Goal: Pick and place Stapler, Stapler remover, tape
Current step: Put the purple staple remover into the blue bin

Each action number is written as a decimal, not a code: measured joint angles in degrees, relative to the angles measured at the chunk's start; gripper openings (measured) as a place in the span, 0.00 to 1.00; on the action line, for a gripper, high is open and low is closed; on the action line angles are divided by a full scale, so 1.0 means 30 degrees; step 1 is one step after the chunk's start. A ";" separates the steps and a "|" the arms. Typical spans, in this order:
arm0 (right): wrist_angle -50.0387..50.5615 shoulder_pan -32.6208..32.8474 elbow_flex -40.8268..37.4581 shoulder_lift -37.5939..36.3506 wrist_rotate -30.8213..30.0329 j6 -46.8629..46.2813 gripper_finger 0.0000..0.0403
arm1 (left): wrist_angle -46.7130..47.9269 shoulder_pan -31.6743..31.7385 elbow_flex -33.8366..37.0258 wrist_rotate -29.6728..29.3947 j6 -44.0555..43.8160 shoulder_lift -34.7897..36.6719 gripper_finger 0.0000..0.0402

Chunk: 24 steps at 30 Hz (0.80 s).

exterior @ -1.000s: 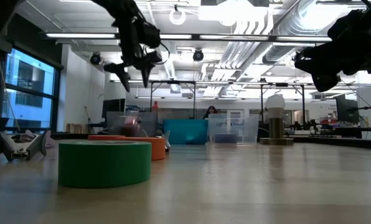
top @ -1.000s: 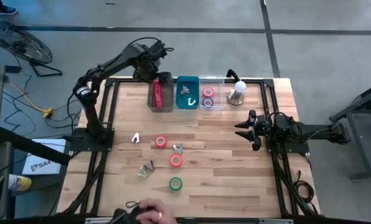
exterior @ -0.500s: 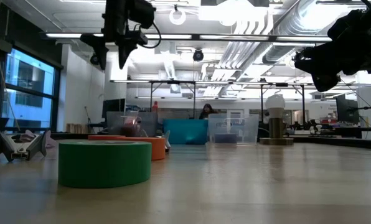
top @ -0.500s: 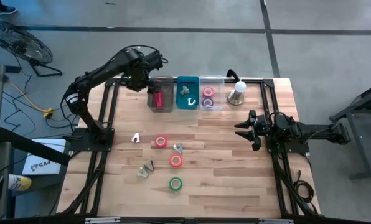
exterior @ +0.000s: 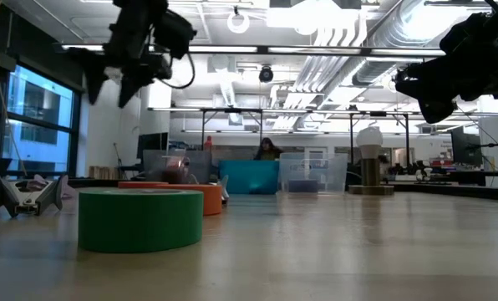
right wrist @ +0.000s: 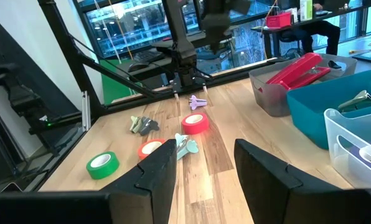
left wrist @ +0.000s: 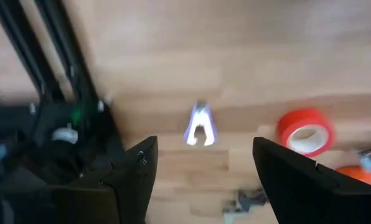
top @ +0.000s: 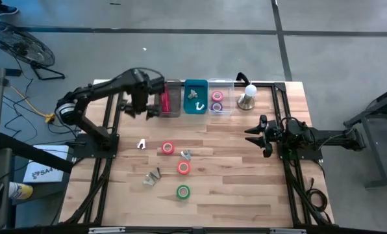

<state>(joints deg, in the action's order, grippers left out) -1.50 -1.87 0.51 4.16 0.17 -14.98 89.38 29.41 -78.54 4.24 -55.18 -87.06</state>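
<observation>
The red stapler (top: 165, 101) lies slanted in the grey bin (top: 174, 109), one end poking over its rim (right wrist: 310, 61). Pink and purple tape rolls sit in the clear bin (top: 217, 101). Red (top: 168, 148), orange (top: 184, 168) and green (top: 182, 192) tape rolls lie flat on the table. Two staple removers lie in the teal bin (top: 195, 97); others (top: 141, 144) (top: 186, 155) (top: 153, 175) lie on the wood. My left gripper (top: 141, 104) hangs open and empty, high above the table just left of the grey bin, pointing down. My right gripper (top: 258, 135) waits open at the right.
A bell-shaped metal piece (top: 247, 97) stands right of the clear bin. Black frame rails (top: 112, 130) run along the table's left and right sides. A person sits in the room far behind the bins (exterior: 267, 149). Bare wood lies between the tape rolls and my right gripper.
My left gripper has swung away from above the grey bin toward the table's left and near edges, sinking a little and rolling about its own axis while staying open and empty. A person's hand at the table's near edge has gone out of view.
</observation>
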 joint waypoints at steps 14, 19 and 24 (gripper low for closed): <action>0.0000 0.0001 0.0000 0.0001 -0.0002 0.0006 0.38 | -0.6482 -0.1878 0.8028 0.4100 -0.3615 0.1310 0.64; 0.0000 -0.0006 0.0000 -0.0001 -0.0002 -0.0001 0.38 | -0.8568 -0.2038 0.9851 0.4789 -0.4655 0.1303 0.64; 0.0000 0.0000 0.0000 -0.0004 0.0000 0.0004 0.38 | -0.9092 -0.2248 1.0846 0.4592 -0.4965 0.1143 0.64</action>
<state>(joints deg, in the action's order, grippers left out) -1.50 -1.87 0.51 4.15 0.17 -14.97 62.10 22.67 -46.00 18.02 -70.07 -83.64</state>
